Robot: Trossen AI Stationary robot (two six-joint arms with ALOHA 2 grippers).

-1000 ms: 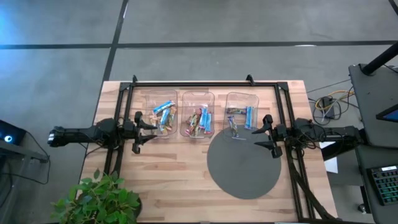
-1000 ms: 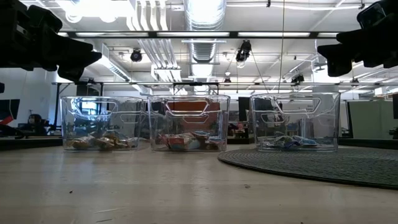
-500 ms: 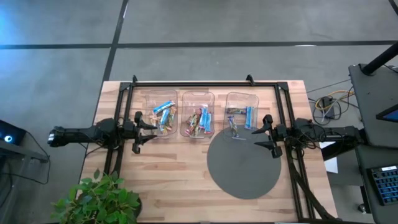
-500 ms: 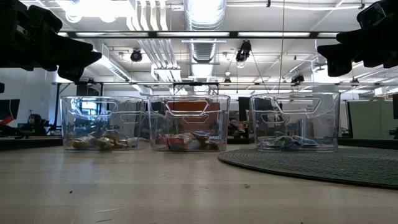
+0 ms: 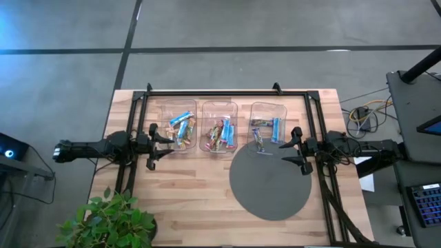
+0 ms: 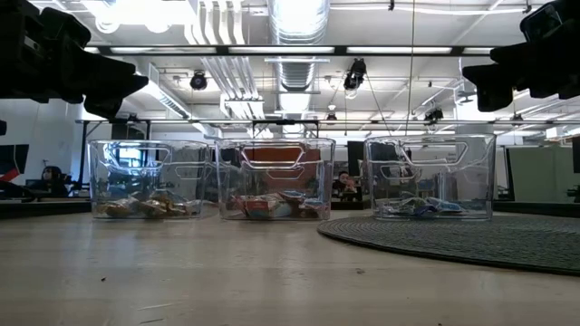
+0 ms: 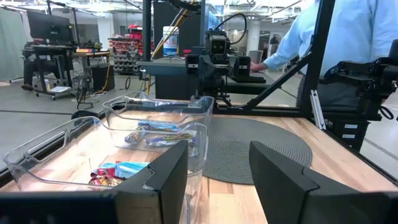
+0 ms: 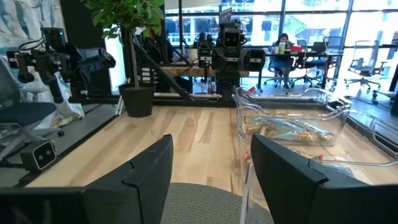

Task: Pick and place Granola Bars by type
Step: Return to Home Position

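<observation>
Three clear bins stand in a row at the table's far side: left bin, middle bin, right bin. Granola bars lie inside each: blue and yellowish ones on the left, red, orange and blue ones in the middle, blue and purple ones on the right. My left gripper hovers open just left of the left bin, fingers pointing right. My right gripper hovers open over the round mat's right edge, near the right bin, pointing left. Both are empty.
A dark round mat covers the table's near right part. A potted plant stands at the near left corner. Black frame rails run along the far edge and both sides. Bare wood lies near of the bins. A person stands beyond the table.
</observation>
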